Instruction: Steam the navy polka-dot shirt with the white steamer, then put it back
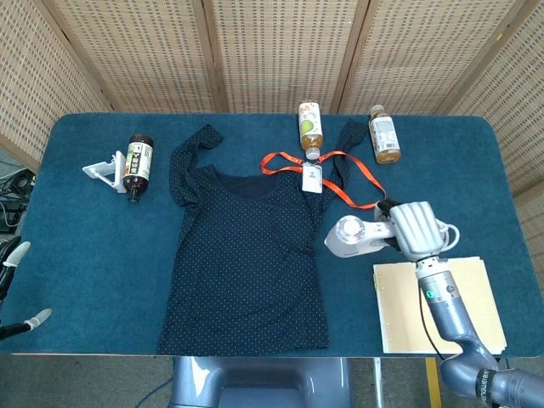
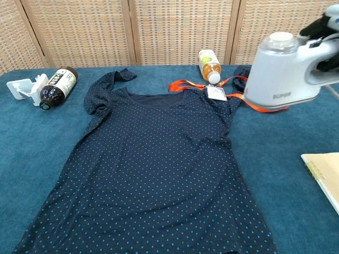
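Navy polka-dot shirt (image 1: 246,246) lies flat at mid tabletop (image 1: 93,246). Your left hand (image 1: 17,289) sits at the far left edge, fingers apart, holding nothing. Your right hand (image 1: 415,229) grips the white steamer (image 1: 357,236), raised just right of the shirt.

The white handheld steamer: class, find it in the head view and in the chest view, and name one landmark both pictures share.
Head view: the white handheld steamer is right of centre, gripped by the right hand, just off the navy polka-dot shirt's right edge.
Chest view: the steamer fills the upper right, lifted above the table.
Shared landmark: the orange lanyard with its white badge, lying beside the steamer in both.
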Robot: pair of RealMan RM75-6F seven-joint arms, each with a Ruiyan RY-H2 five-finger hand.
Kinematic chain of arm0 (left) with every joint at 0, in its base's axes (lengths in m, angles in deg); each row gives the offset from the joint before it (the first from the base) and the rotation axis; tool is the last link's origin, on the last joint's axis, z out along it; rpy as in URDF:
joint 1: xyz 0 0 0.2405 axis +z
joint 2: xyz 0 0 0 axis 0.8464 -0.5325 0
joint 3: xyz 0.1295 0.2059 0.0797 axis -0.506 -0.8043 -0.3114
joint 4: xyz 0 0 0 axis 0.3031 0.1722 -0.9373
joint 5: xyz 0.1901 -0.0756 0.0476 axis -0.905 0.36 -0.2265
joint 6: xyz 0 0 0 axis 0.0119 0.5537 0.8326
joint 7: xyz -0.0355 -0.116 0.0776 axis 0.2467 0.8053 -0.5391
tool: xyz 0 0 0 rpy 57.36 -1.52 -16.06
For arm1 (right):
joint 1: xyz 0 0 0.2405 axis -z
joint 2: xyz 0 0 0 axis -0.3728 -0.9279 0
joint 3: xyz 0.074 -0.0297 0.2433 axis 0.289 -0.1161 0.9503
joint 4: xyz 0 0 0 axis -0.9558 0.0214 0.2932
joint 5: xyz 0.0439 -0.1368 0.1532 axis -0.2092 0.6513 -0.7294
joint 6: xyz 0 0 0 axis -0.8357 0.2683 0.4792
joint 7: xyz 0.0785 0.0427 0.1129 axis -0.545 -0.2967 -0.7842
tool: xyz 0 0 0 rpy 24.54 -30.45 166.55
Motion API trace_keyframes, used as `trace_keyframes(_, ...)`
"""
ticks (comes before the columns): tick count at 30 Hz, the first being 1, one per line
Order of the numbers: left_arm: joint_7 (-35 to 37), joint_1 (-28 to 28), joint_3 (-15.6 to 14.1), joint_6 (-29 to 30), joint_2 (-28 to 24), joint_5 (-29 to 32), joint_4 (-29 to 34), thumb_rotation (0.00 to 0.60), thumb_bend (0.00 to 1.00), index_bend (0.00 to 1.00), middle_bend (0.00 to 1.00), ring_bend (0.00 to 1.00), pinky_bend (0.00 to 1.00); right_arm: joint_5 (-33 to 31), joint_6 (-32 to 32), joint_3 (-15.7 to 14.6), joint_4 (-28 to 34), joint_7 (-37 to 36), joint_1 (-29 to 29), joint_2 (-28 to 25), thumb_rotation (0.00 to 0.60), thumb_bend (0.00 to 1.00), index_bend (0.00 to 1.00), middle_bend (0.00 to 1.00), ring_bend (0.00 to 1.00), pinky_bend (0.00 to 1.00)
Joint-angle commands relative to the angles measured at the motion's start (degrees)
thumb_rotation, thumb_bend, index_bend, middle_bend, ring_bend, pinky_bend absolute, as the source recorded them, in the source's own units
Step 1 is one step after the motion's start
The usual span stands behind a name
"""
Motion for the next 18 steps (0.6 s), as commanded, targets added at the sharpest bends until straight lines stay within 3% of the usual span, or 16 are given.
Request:
trace_keyframes(1, -0.5, -0.4, 0.2, -0.9, 0.2, 0.6, 0.2, 0.600, 0.00, 0.00, 0.00, 0.00, 0.00, 1.0, 3.3, -1.3, 0.0, 2.6, -3.1, 4.2, 0.600, 1.00, 0.80, 0.64, 0.75, 1.00)
trace_keyframes(9, -1.4, -1.5, 0.8, -3.9, 0.7, 3.3, 0.1, 0.600, 0.00, 0.00, 0.00, 0.00, 0.00, 1.8, 8.2, -2.2, -3.2, 5.7, -8.7, 14.2, 0.600, 1.00, 0.80, 0.64, 0.75, 1.00)
trace_keyframes(18, -2.0, -2.9, 1.8, -7.3, 1.1, 6.9, -0.1, 0.600, 0.00, 0.00, 0.00, 0.00, 0.00, 4.9, 10.9, -3.6, -11.6, 6.3, -14.2, 27.2, 0.600, 1.00, 0.80, 0.64, 0.75, 1.00)
